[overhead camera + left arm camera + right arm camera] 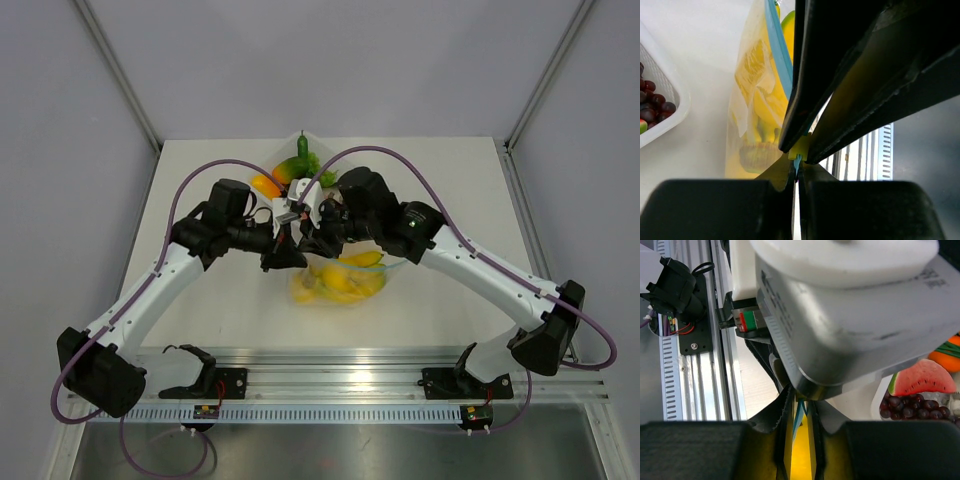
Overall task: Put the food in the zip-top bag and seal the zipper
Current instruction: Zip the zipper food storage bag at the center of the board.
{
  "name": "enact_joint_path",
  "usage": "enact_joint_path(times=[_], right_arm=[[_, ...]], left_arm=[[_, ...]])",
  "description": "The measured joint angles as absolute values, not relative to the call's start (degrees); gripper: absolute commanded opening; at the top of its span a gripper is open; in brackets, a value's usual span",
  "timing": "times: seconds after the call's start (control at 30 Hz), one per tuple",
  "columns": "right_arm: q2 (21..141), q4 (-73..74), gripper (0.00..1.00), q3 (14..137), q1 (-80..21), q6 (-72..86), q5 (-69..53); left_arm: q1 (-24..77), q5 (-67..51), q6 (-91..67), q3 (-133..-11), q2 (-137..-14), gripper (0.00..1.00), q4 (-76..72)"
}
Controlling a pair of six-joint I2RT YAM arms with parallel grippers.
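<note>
Left gripper [796, 169]: clamped shut on the blue zipper [781, 62] at one end of the bag's mouth.
Right gripper [800, 407]: set astride the same strip, just beside the left one. Jaws narrow, but hard to tell from either wrist view whether pinching or only straddling.
Bag [751, 95]: below and just right of both grippers, mid-table [220, 300], nearer than the white tray [677, 112] holding grapes [655, 102].
Food [345, 282]: yellow pieces already inside, bunched low in the bag.
Step in hand: most likely sealing, meaning a pinch and then a slide along the strip.
How to do it well:
- Use the left hold as a firm anchor.
- Close the right fully on the strip itself, not on the thin film under it.
- Draw rightward, away from the left, in one straight line along the strip.
- Hold the mouth taut so both tracks meet.

Risk: film bunching between the fingers, or an unsealed gap left at the anchored end.
</note>
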State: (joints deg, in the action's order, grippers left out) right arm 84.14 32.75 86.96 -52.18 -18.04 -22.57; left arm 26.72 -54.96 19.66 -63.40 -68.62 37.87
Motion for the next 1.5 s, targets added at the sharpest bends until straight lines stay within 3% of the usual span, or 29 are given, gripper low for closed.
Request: enact_joint_path(times=[0.33, 1.37, 1.43, 1.5], right_arm=[[84.31, 31.16, 0.0, 86.06, -52.18, -16.56, -22.68], [77.71, 24.03, 0.0, 76.27, -52.29, -12.58, -18.17], [77.56, 24.01, 0.0, 76.16, -52.29, -12.4, -18.04], [77.38, 24.84, 0.0, 76.16, -52.29, -12.21, -18.09]], left_arm=[[26.39, -54.57, 19.55, -63.44, -68.75, 0.0, 38.59], [24.93, -50.54, 13.91, -64.01, -69.06, 0.0, 35.73], [24.93, -50.59, 13.56, -64.01, -69.06, 0.18, 35.35], [24.56, -50.57, 13.93, -64.03, -69.17, 0.46, 35.05]])
